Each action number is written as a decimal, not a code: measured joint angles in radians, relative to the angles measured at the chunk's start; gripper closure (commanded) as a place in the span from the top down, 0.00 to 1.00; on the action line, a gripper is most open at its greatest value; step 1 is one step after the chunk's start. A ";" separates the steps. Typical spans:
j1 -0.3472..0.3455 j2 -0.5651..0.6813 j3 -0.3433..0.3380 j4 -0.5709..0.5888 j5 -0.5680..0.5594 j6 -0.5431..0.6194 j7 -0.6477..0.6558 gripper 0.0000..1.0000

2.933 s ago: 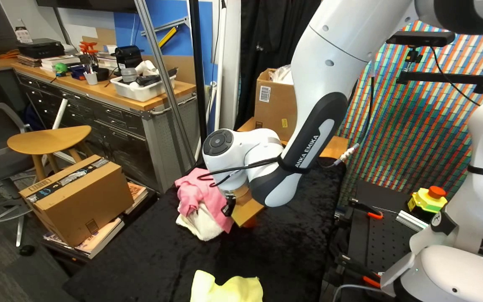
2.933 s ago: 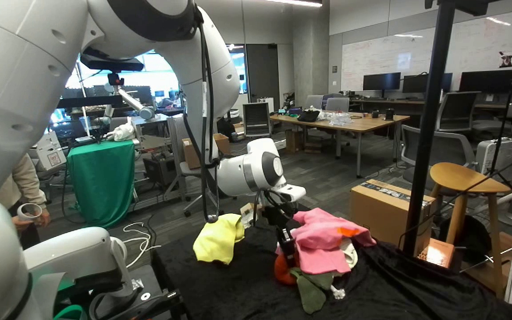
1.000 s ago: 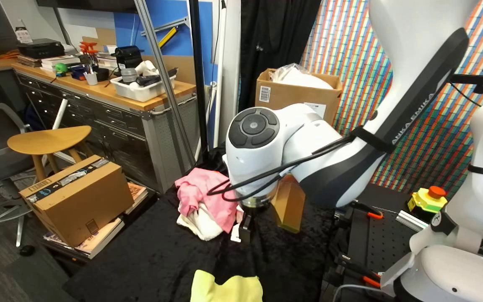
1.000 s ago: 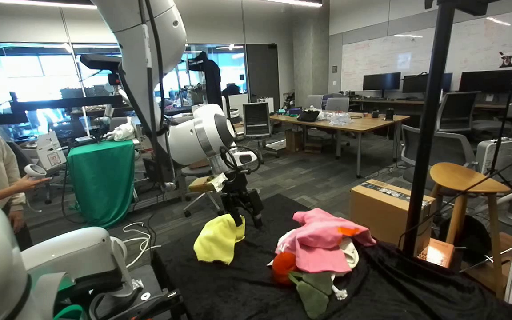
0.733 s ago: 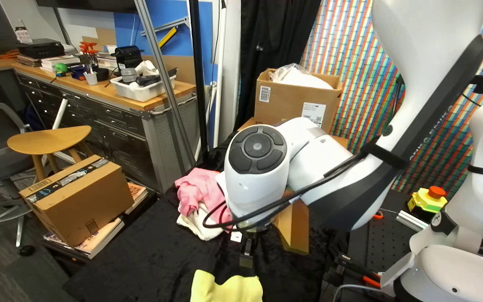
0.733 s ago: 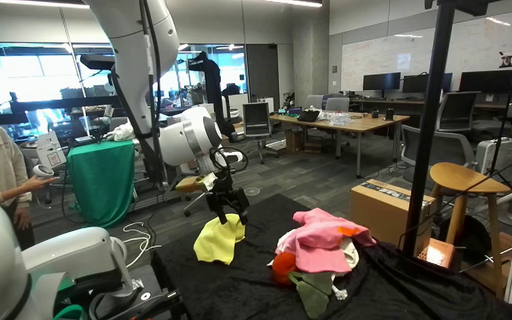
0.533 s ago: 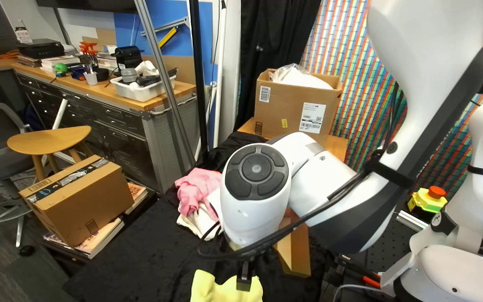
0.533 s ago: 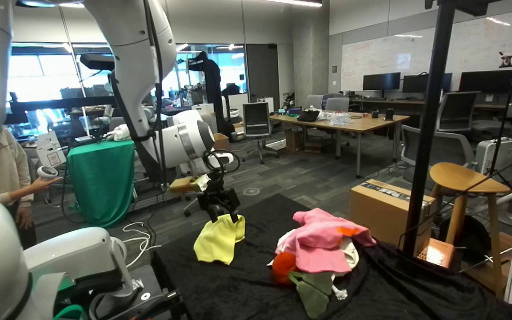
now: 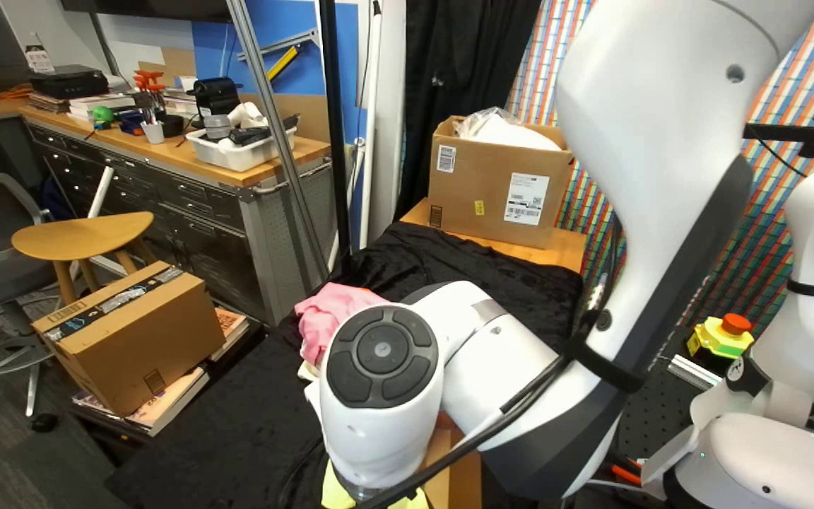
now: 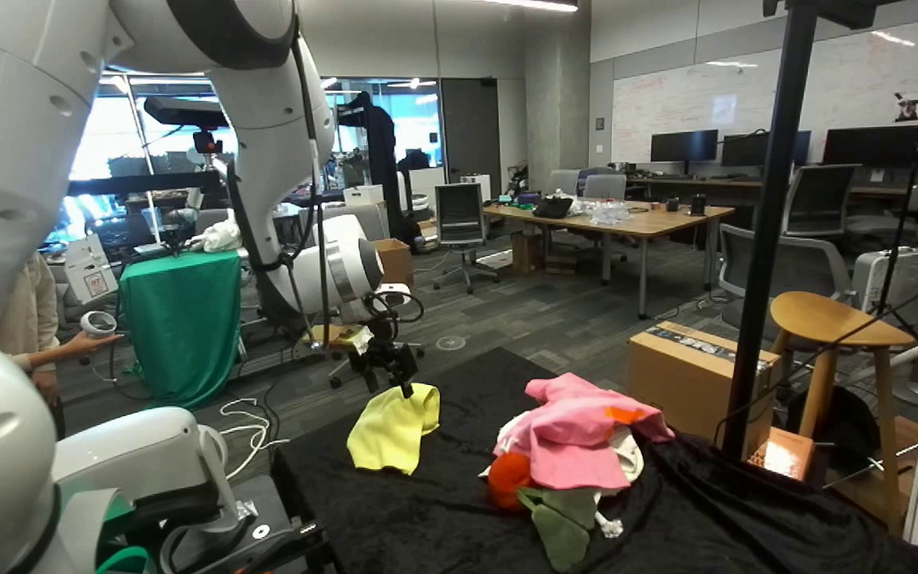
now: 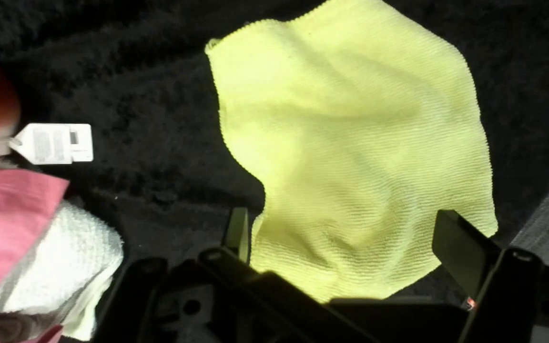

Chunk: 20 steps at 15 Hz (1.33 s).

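The end effector [image 11: 348, 238] is spread wide over a yellow cloth [image 11: 350, 133], its fingers [image 11: 239, 233] at about 8 and 4 o'clock from the cloth's middle in the wrist view. The cloth's 6 o'clock portion shows between them; whether the fingertips touch it, I cannot tell. Softly creased, the cloth lies loosely spread on the black-draped worktop [image 10: 443, 510], with one corner poking out at about 10 o'clock in the wrist view. In an exterior view the end effector hangs at the cloth's 12 o'clock edge, pointing down.

Taking the yellow cloth as the dial's centre there, a pink cloth [image 10: 578, 430] lies heaped at 3 o'clock, well apart from it. At 4 o'clock a round red-orange thing [image 10: 509, 481] sits beside that heap, near a green leaf-shaped piece [image 10: 561, 530]. The wrist view shows white fabric [image 11: 69, 257] under the pink at 8 o'clock and a white tag [image 11: 55, 144] at 9 o'clock, next to the red-orange thing.

In an exterior view, seen from the arm's wrist [image 9: 379, 424], a cardboard box [image 9: 131, 346] rests at 9 o'clock, a wooden stool [image 9: 82, 235] at 10, a brown carton [image 9: 499, 184] at 1 and a red-topped yellow button box [image 9: 721, 338] at 3.
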 measured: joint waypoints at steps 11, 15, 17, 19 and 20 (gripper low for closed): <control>0.002 0.170 -0.021 0.151 0.281 0.049 -0.147 1.00; 0.002 0.193 -0.030 0.177 0.351 0.049 -0.199 1.00; 0.002 0.202 -0.035 0.186 0.375 0.049 -0.220 0.73; 0.002 0.209 -0.040 0.192 0.398 0.047 -0.238 0.56; 0.002 0.211 -0.043 0.194 0.406 0.047 -0.245 0.49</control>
